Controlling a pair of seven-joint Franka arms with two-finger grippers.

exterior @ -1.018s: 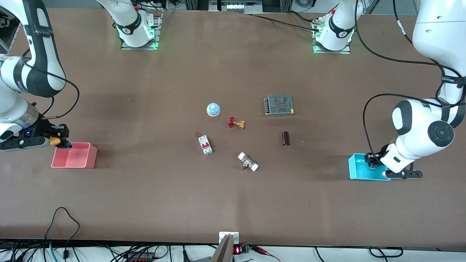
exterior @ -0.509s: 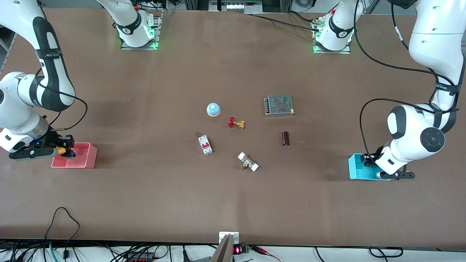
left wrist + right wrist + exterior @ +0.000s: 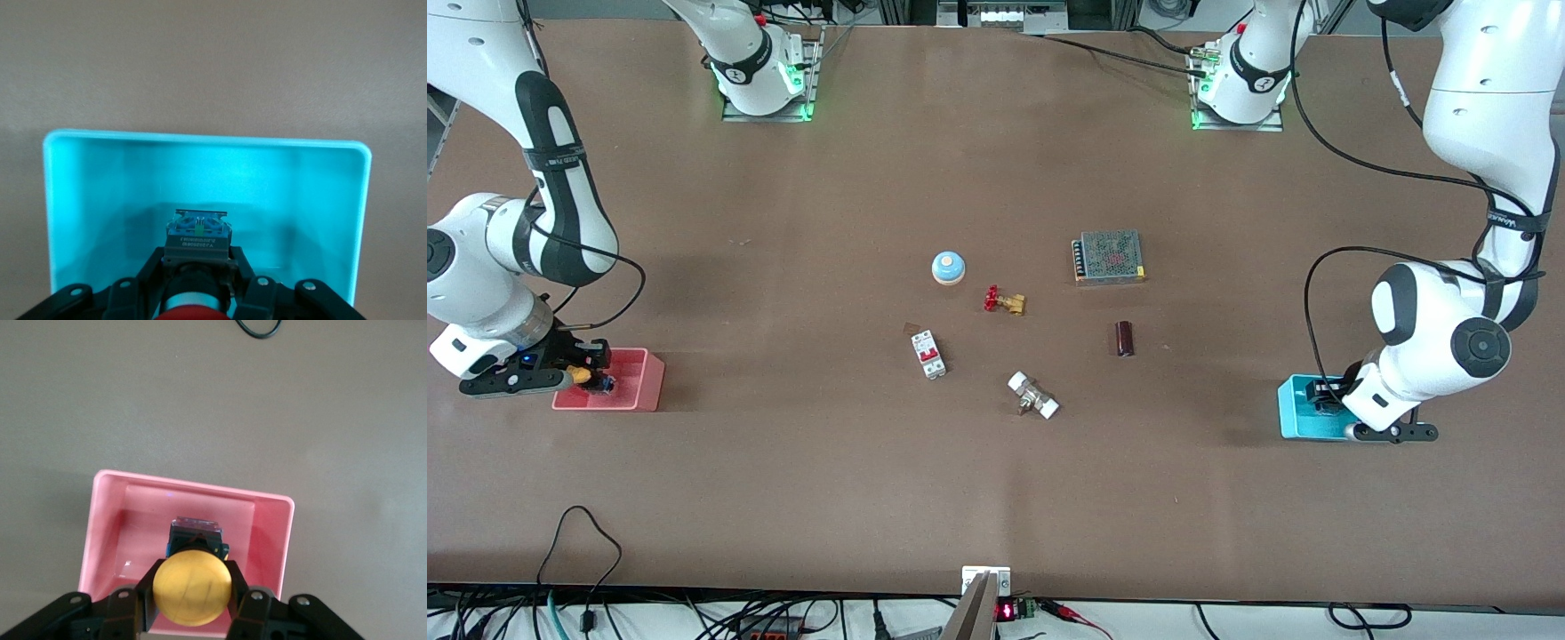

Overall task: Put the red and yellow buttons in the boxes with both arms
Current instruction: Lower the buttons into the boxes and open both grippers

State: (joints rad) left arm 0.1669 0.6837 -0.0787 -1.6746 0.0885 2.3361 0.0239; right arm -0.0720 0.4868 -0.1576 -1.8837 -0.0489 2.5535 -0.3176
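My right gripper (image 3: 592, 377) is shut on the yellow button (image 3: 583, 374) and holds it above the salmon-pink box (image 3: 633, 394), at the right arm's end of the table. The right wrist view shows the yellow cap (image 3: 192, 587) between the fingers, its black base pointing at the pink box floor (image 3: 267, 520). My left gripper (image 3: 1323, 398) is shut on the red button and sits in the cyan box (image 3: 1294, 420), at the left arm's end. The left wrist view shows the red cap (image 3: 193, 313) and the base low inside the cyan box (image 3: 100, 200).
Mid-table lie a light-blue dome (image 3: 948, 267), a brass valve with a red handwheel (image 3: 1005, 301), a grey mesh-topped unit (image 3: 1109, 256), a white circuit breaker (image 3: 928, 354), a dark cylinder (image 3: 1125, 339) and a white-ended fitting (image 3: 1033, 396).
My right gripper has come down towards the pink box with the yellow button. My left gripper has sunk a little lower into the cyan box.
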